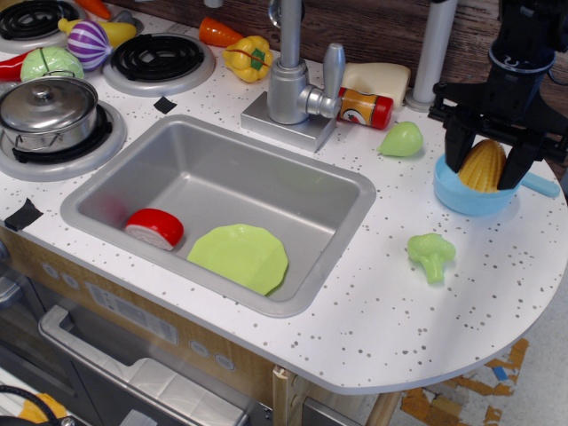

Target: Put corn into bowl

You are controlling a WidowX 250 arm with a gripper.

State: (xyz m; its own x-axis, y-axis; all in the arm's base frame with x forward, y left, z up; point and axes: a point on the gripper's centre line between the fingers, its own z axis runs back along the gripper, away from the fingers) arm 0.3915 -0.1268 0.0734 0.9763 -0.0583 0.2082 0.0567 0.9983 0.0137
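The yellow-orange ribbed corn [482, 166] sits between my black gripper's [485, 169] two fingers, right over the light blue bowl [457, 195] at the counter's right side. The corn's lower end reaches down to the bowl's rim or just inside it. The jaws stand on either side of the corn, closed against it. The bowl's short handle [540, 185] sticks out to the right. The arm comes down from the upper right and hides the bowl's far side.
A green broccoli [431, 256] lies on the counter in front of the bowl, a green pear-like fruit [401, 139] to its left. The sink [133, 173] holds a green plate [240, 256] and a red piece [154, 228]. Faucet [293, 80], ketchup bottle [365, 108], steel pot [47, 111] and toy vegetables stand behind.
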